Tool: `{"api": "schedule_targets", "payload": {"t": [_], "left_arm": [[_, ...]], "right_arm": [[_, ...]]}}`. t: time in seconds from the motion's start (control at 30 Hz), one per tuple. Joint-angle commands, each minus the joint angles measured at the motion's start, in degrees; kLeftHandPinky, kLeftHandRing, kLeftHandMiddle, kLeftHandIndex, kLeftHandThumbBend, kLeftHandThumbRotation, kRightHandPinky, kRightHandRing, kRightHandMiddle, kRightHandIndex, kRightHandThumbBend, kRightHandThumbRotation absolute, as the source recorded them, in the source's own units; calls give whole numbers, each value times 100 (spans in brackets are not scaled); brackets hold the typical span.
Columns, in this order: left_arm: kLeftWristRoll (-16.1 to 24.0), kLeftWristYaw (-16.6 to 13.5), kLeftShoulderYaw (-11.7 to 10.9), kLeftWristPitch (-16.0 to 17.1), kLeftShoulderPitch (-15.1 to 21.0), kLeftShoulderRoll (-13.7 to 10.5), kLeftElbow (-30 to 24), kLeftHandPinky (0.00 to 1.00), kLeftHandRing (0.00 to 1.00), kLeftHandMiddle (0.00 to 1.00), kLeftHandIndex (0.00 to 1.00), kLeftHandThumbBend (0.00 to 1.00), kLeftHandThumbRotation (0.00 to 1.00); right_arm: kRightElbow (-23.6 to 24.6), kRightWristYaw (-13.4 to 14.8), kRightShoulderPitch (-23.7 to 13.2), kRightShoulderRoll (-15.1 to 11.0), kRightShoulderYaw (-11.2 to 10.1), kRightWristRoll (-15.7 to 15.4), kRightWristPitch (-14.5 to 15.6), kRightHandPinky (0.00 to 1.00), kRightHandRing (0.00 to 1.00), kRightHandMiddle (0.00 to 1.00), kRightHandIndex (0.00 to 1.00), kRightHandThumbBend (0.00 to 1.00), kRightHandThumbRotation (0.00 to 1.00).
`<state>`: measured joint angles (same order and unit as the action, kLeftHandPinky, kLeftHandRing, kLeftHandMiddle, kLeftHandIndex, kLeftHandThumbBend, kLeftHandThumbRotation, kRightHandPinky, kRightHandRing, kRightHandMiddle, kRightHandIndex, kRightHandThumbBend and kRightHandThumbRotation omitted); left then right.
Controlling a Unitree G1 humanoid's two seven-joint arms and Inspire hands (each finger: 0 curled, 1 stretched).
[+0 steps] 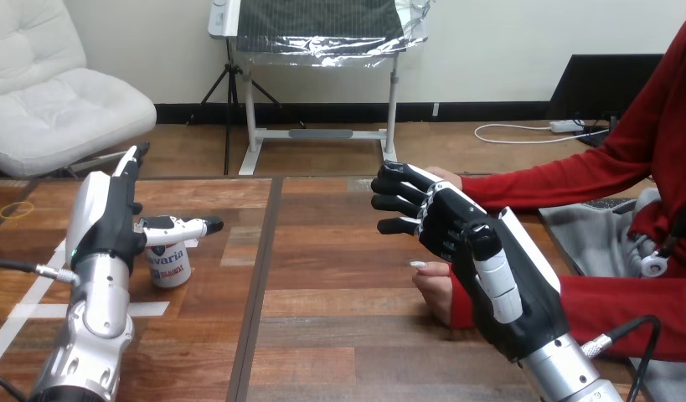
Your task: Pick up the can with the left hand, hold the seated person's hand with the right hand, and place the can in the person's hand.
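Note:
A white can (169, 265) with blue and red print stands upright on the wooden table (339, 276) at the left. My left hand (107, 219) is right beside it on its left, open, fingers straight and pointing away, thumb (182, 227) stretched across just above the can's top. My right hand (456, 230) hovers at the centre right, open with loosely bent fingers and nothing between them. The person's hand (446, 175) with a red sleeve lies just behind those fingers. I cannot tell if they touch. The person's other hand (434, 290) rests on the table below my right hand.
White tape lines (38, 311) cross the table's left part under my left forearm. A thin yellow ring (21, 209) lies at the far left. A grey cloth (586, 234) lies at the right by the person. A dark seam (260, 276) runs down the table.

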<state>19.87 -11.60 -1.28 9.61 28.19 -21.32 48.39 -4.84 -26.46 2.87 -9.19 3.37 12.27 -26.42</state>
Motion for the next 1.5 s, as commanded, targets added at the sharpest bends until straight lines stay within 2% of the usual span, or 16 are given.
{"api": "schedule_targets", "payload": {"t": [0.0, 0.3, 0.53, 0.93, 1.47], "left_arm": [[51, -122, 74, -17, 535, -160, 95, 79, 94, 95, 93, 88, 14], [75, -161, 158, -35, 647, -198, 251, 80, 95, 95, 94, 88, 14], [168, -168, 253, -103, 747, -235, 380, 82, 96, 96, 94, 88, 18], [109, -65, 299, -207, 971, -235, 711, 85, 97, 97, 95, 89, 23], [225, -43, 526, -286, 1225, -267, 1063, 90, 99, 98, 96, 90, 29]], "right_arm": [[258, -2, -293, -28, -104, 82, -29, 76, 83, 84, 85, 87, 100], [256, -28, -292, -36, -103, 104, -40, 76, 83, 84, 85, 87, 100], [220, -38, -298, -39, -106, 84, -107, 76, 83, 84, 85, 86, 100], [225, -55, -301, -64, -104, 72, -85, 77, 83, 84, 85, 86, 100], [225, -68, -276, -37, -112, 76, -158, 76, 83, 84, 85, 86, 100]]}}
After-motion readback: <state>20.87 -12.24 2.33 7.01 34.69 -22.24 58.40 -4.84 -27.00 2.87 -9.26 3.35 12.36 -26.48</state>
